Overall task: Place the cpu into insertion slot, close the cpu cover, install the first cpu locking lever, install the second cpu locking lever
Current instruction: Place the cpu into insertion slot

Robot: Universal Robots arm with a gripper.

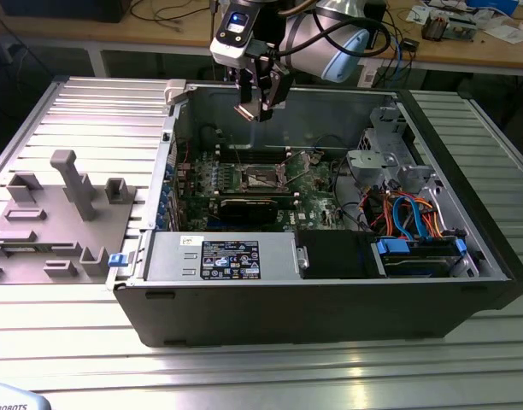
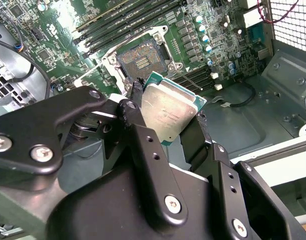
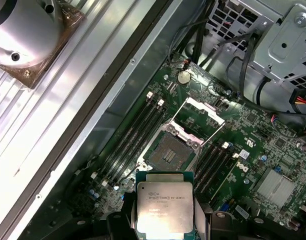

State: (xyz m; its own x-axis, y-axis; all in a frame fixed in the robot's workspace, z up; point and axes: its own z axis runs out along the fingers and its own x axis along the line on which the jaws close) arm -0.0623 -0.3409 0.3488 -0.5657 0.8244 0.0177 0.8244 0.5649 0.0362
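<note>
**Claw (image 1: pixel 257 104) above the open computer case (image 1: pixel 287 318), clamped on the cpu (image 2: pixel 167 111).** In the second wrist view, the two fingers (image 2: pixel 135 116) press against opposite edges of the chip, and its pale metal lid faces the camera. In the first wrist view, the cpu (image 3: pixel 164 205) sits between the fingertips with its green border showing around the lid. The chip hangs in the air, well apart from the board.

Below the claw, beyond its fingertips, the insertion slot (image 3: pixel 169 154) lies bare on the motherboard (image 3: pixel 253 150). The cpu cover (image 3: pixel 205 106) stands swung open on the side of the slot away from the claw, so the slot is uncovered.

Handling, as a judgement: the cpu is light, thin and rigid. Its smooth lid and narrow edges probably give little friction, so a grip on two opposing edges, as here, suits it best and keeps the faces untouched. The chip's underside contacts and the pins in the slot are likely delicate, and a tilted or forced seating could damage either.
</note>
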